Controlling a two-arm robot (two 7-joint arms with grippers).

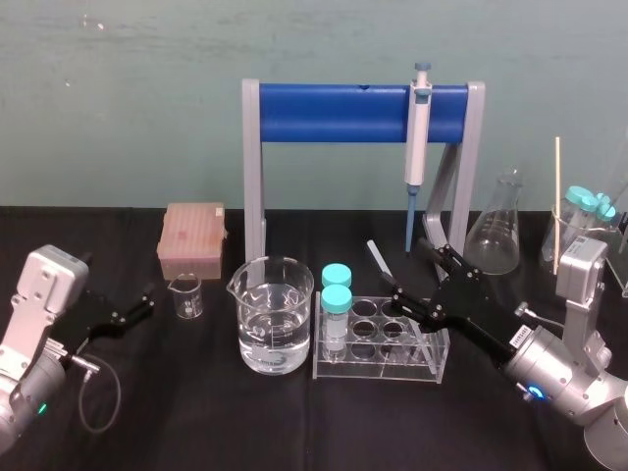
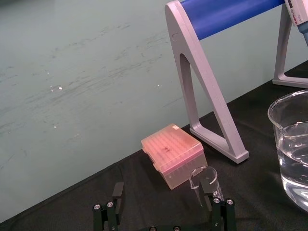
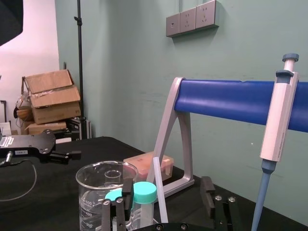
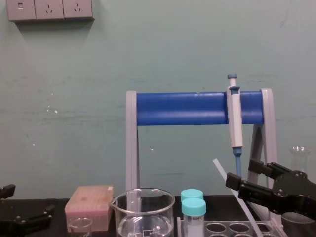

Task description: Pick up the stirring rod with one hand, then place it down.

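A black worktop (image 1: 196, 412) runs before a teal wall. In the head view the right gripper (image 1: 406, 273) hangs over the far side of a clear tube rack (image 1: 432, 368), its jaws spread. The rod (image 1: 378, 259) leans tilted just ahead of its fingertips, lower end down by the rack. The left gripper (image 1: 142, 302) sits low over the worktop, well apart from the rod, with a small beaker (image 1: 186, 296) just ahead of it.

In the left wrist view the left gripper's jaws stand wide and hold nothing; the small beaker is right beside one finger, and a pink tip box (image 2: 171, 154) lies beyond.

In the right wrist view the rod rises between the right gripper's parted fingers (image 3: 208, 190), nearer one than the other, gripped by neither. A teal-capped tube (image 3: 143, 197) stands beside it.

In the chest view the rod slants up past the right gripper's fingertips, with a pipette (image 4: 235, 118) hanging on the blue stand above.
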